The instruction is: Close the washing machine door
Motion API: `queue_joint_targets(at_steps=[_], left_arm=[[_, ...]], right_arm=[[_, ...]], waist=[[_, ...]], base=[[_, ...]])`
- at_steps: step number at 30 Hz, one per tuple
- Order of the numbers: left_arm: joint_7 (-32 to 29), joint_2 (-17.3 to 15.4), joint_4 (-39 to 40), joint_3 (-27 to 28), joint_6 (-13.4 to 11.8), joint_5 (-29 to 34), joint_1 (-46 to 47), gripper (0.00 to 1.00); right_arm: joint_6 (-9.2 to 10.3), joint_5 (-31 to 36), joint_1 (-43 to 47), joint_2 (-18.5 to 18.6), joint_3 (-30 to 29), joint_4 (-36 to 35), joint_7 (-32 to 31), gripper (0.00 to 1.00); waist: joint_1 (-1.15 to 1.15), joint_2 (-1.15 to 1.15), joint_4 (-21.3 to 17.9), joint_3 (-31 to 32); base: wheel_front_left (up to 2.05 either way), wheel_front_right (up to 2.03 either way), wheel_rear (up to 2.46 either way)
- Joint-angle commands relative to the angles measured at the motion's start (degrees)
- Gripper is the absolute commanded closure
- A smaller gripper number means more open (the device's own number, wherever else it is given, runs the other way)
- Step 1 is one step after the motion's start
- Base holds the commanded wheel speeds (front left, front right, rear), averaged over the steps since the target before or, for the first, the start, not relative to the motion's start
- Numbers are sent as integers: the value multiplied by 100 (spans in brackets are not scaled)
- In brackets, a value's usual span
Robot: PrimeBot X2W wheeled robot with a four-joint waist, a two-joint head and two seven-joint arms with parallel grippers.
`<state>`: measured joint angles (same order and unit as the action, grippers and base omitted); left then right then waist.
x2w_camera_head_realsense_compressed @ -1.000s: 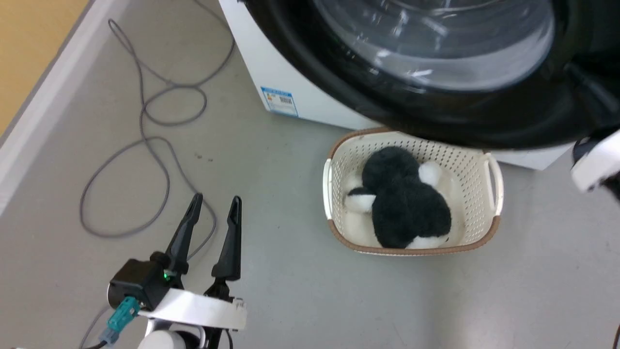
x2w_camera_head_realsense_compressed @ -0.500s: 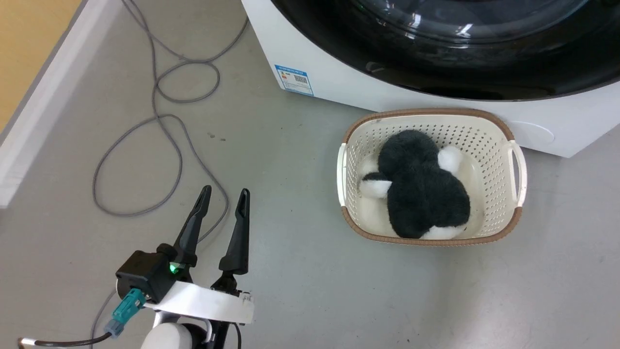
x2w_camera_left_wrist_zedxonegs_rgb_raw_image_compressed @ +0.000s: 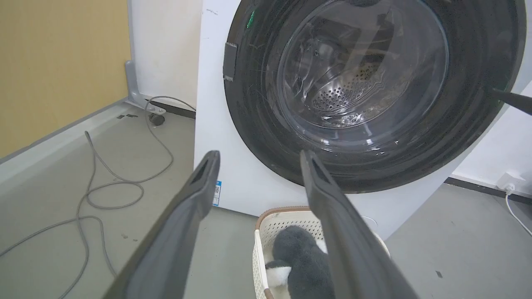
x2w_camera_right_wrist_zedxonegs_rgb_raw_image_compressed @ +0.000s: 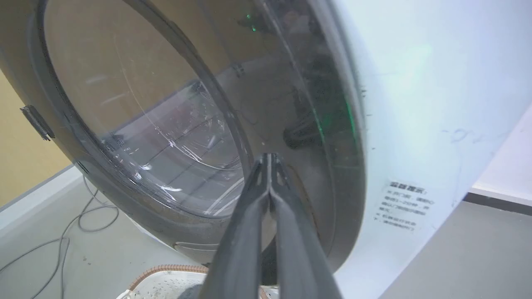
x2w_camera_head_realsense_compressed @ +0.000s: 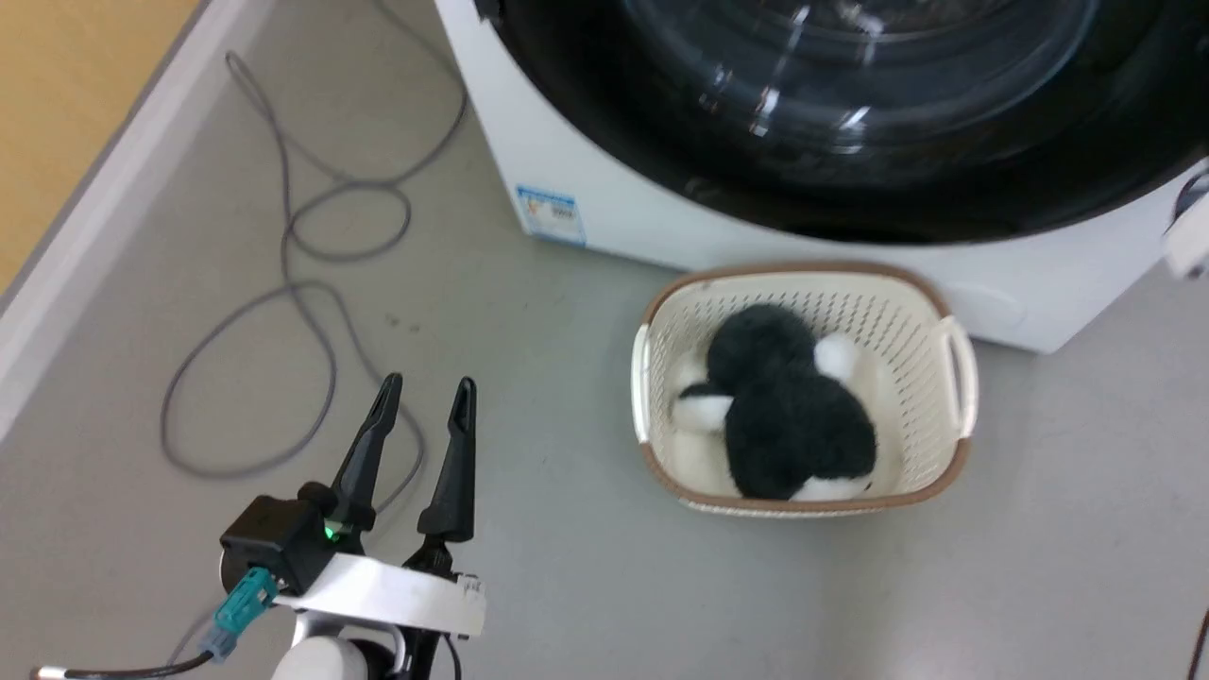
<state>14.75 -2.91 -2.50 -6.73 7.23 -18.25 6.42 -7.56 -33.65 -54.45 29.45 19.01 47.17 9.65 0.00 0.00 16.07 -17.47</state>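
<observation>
The white washing machine [x2w_camera_head_realsense_compressed: 604,189] stands at the top of the head view. Its black-framed door [x2w_camera_head_realsense_compressed: 850,113] lies flat against the front, and the steel drum shows through the glass bowl [x2w_camera_left_wrist_zedxonegs_rgb_raw_image_compressed: 361,74]. My right gripper [x2w_camera_right_wrist_zedxonegs_rgb_raw_image_compressed: 269,155] is shut and empty, its tips at the right part of the door frame [x2w_camera_right_wrist_zedxonegs_rgb_raw_image_compressed: 332,137]; I cannot tell whether they touch it. In the left wrist view the right gripper's dark finger [x2w_camera_left_wrist_zedxonegs_rgb_raw_image_compressed: 513,101] reaches the door's right rim. My left gripper [x2w_camera_head_realsense_compressed: 427,383] hangs open and empty over the floor, well left of the machine.
A cream perforated basket [x2w_camera_head_realsense_compressed: 930,312] holding a black-and-white plush toy [x2w_camera_head_realsense_compressed: 789,416] stands on the grey floor right below the door. A grey cable [x2w_camera_head_realsense_compressed: 312,283] loops over the floor at the left. A pale skirting [x2w_camera_head_realsense_compressed: 104,217] runs along the yellow wall.
One second ago the door stood swung out over the basket; now it lies against the machine front. The head camera has shifted. My left gripper stays open in place.
</observation>
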Motion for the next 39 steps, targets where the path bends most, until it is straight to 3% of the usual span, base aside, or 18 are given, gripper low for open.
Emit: queue_joint_targets(at_steps=[1,9,16,25,33,34,35,39], left_arm=[[25,2,-16,17,25,16,-68,0],[25,2,-66,231,25,106,-345,0],[25,3,-87,416,25,165,-614,0],[25,3,-151,442,25,240,-867,0],[25,3,-305,367,25,392,-1070,0],[25,3,-313,366,25,425,-1091,0],[25,3,-321,368,23,480,-1109,0],[25,3,-325,396,-19,674,-1158,0]], right_arm=[[8,-27,150,-30,41,-27,49,100],[8,-251,1370,-148,266,-671,426,100],[8,231,2640,-351,-244,-1825,528,100],[8,1521,4576,-1228,-1707,-3651,533,100],[8,2398,5779,-2223,-2355,-4458,513,100],[8,2473,5876,-2296,-2393,-4510,514,59],[8,2543,5964,-2357,-2422,-4546,515,0],[8,2680,6246,-2486,-2373,-4546,518,0]], waist=[[0,0,-148,228],[0,0,-564,941],[0,0,-939,1370],[0,0,-1135,1659],[0,0,-1144,1803],[0,0,-1142,1810],[0,0,-1140,1817],[0,0,-1126,1843]], base=[[0,0,0],[0,0,0],[0,0,0],[0,0,0],[0,0,0],[0,0,0],[0,0,0],[0,0,0]])
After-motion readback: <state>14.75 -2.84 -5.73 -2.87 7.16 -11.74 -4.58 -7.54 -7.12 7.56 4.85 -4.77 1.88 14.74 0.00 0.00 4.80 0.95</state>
